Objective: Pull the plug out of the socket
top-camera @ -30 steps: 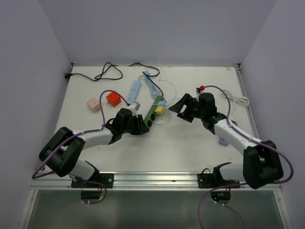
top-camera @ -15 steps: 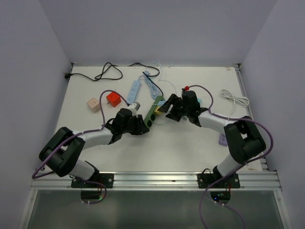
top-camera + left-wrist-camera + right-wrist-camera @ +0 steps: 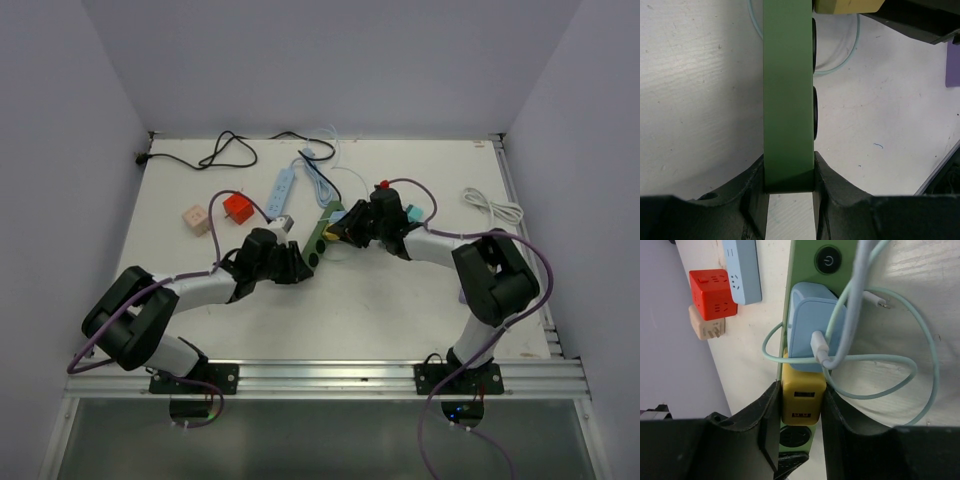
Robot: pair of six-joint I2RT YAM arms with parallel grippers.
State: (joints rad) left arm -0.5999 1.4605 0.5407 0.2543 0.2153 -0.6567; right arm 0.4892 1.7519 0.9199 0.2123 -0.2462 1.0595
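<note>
Both holds are set.
My left gripper [image 3: 789, 176] pinches the green strip [image 3: 788, 90]; my right gripper [image 3: 800, 402] pinches the yellow plug [image 3: 800, 390].

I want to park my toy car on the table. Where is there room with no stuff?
Biggest bare patch: the near table, between the front rail and the left gripper and right gripper. Another: back right, beside the coiled white cable. Crowded: the middle, around the green power strip, yellow plug and red cube.

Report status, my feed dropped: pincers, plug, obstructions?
Left pincer shut on green strip. Right pincer shut on yellow plug, seated. Blue charger adjacent, white cable draped over it.
</note>
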